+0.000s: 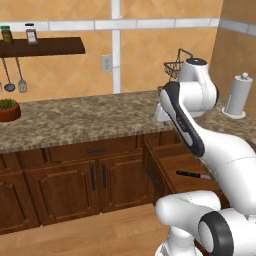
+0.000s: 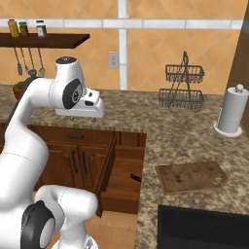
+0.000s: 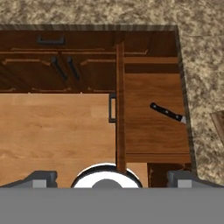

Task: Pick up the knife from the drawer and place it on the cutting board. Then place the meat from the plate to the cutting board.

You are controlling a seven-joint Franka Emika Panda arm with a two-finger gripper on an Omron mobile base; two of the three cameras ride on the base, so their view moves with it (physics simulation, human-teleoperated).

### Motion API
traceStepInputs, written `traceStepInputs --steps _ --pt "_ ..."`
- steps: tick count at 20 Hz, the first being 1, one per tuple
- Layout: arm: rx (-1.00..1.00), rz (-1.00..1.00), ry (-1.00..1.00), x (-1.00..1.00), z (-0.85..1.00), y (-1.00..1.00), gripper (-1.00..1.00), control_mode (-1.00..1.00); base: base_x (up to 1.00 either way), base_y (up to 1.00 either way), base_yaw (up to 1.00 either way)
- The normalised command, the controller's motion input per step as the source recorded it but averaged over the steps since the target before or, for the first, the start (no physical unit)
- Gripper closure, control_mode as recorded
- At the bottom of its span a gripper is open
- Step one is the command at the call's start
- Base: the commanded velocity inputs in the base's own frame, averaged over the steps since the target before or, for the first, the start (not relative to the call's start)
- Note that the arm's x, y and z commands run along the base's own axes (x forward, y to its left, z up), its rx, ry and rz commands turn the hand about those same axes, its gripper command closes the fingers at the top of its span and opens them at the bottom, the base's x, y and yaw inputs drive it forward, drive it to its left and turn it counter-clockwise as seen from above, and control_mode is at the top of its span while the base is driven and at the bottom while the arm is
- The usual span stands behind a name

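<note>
The knife (image 3: 167,113) in the open drawer (image 3: 153,131) looks light, stiff and slim — best pinched across its black handle — with end effector (image 2: 80,117) fingers spread wide, holding nothing.

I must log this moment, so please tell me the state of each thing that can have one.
drawer: pulled open
knife: lying flat in the drawer, untouched
cutting board: flat on the counter, bare
tool: open, holding nothing, near the drawer
cabinet doors: closed
</note>
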Motion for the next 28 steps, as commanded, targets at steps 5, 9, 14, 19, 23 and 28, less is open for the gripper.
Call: traceStepInputs --steps 5,9,14,19,23,28 --pt "0.00 -0.01 0.10 0.26 -0.96 0.06 -1.00 -1.00 0.00 0.00 0.00" --pt "-0.01 0.00 0.09 0.31 -1.00 -0.05 -1.00 -1.00 0.00 0.00 0.00" --pt "-0.10 -0.01 0.16 0.33 -1.00 -0.16 -1.00 -1.00 0.00 0.00 0.00" --pt "0.05 0.00 0.12 0.63 -1.00 -0.30 -1.00 -1.00 0.00 0.00 0.00" --pt "-0.01 0.00 0.01 0.39 -0.67 -0.03 -1.00 -1.00 0.00 0.00 0.00" --pt "-0.02 0.00 0.11 0.13 -0.73 0.07 -1.00 -1.00 0.00 0.00 0.00"
